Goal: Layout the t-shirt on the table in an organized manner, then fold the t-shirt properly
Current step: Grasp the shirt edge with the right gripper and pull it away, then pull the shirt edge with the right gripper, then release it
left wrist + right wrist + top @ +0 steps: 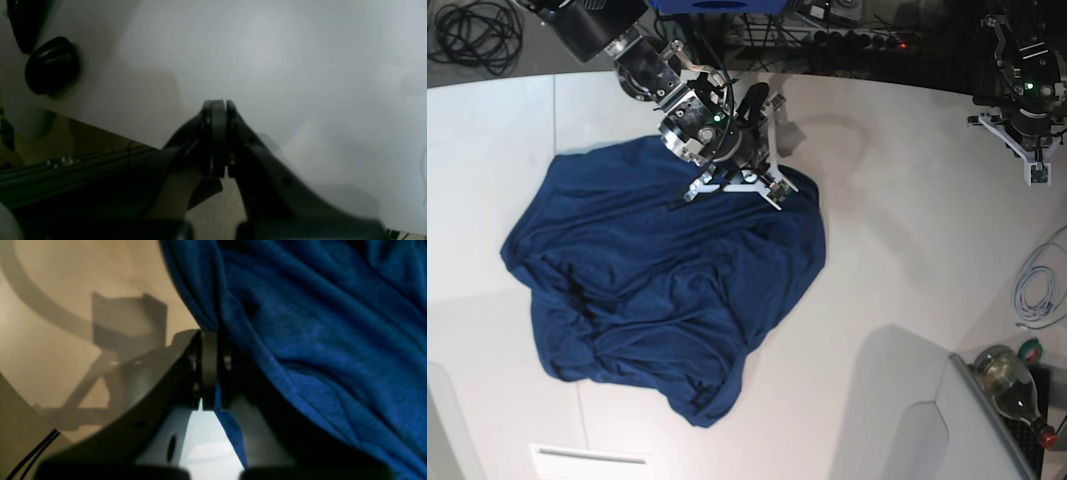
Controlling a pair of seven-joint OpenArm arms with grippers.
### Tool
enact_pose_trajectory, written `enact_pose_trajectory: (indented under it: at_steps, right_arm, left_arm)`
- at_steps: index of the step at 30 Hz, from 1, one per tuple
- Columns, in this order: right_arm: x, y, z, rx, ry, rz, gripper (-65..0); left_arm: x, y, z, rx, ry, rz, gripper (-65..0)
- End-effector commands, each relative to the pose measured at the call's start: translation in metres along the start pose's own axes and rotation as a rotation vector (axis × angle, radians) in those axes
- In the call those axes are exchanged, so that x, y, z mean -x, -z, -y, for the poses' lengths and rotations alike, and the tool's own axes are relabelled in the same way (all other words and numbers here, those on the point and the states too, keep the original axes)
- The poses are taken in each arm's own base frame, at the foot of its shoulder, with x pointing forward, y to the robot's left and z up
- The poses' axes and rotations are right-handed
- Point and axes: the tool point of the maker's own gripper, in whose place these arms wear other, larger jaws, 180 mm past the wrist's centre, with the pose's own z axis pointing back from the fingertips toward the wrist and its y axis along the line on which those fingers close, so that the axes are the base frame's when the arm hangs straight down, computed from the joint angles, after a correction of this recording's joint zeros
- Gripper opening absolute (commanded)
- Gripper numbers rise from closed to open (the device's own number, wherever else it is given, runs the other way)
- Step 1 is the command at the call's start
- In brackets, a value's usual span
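The shirt [662, 290] lies in a rumpled heap on the white bench [897, 250], left of centre in the base view — sleeves and hem cannot be told apart, and folds run across it in every direction. The fabric looks thin, soft and light; it drapes and bunches, so it will follow a pull rather than hold any shape, and a lifted corner will likely drag the rest along.

The right tool [209, 336] sits at the heap's far right edge, clenched on a pinch of the blue cloth; in its wrist view the fabric gathers into the closed jaws and hangs away to the right. The left tool [218, 105] is clenched on nothing, over bare bench, well apart from the shirt.

Judging from the heap, an edge or seam is the place to grip — a shoulder or hem corner — since a pinch mid-panel would only tent the cloth. Two spread grips would flatten it best.
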Motion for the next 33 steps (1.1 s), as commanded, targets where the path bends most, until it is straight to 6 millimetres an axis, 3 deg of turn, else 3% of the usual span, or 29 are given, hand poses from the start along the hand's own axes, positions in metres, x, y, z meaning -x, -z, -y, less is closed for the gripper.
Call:
enact_pose_trajectory:
  at_steps: [1,5,12,16,28,30,33]
  right_arm:
    - [-0.001,-0.006,-0.005,-0.011,0.007,0.006,-63.9]
    - [-0.014,-0.041,-0.005,0.008,0.007,0.114,-64.8]
    - [-0.035,-0.112,0.014,0.075,-0.032,0.229,-64.8]
    - [-0.036,-0.137,0.041,0.147,0.012,0.279,-64.8]
    - [-0.032,-0.172,0.155,0.421,0.202,0.457,-64.8]
    - [-0.023,-0.168,0.183,0.447,0.294,0.45,-64.8]
    - [0.005,-0.141,0.228,0.469,0.477,0.387,-64.5]
  left_arm:
    - [-0.012,-0.002,-0.011,-0.027,0.006,0.036,-65.0]
    - [-0.014,-0.003,-0.012,-0.03,0.01,0.04,-65.0]
    - [-0.015,-0.002,-0.014,-0.034,0.014,0.043,-65.0]
    - [-0.016,-0.002,-0.014,-0.034,0.013,0.045,-65.0]
    - [-0.016,-0.002,-0.015,-0.034,0.013,0.044,-65.0]
    - [-0.016,-0.002,-0.014,-0.033,0.012,0.043,-65.0]
    - [-0.016,-0.002,-0.013,-0.032,0.01,0.045,-65.0]
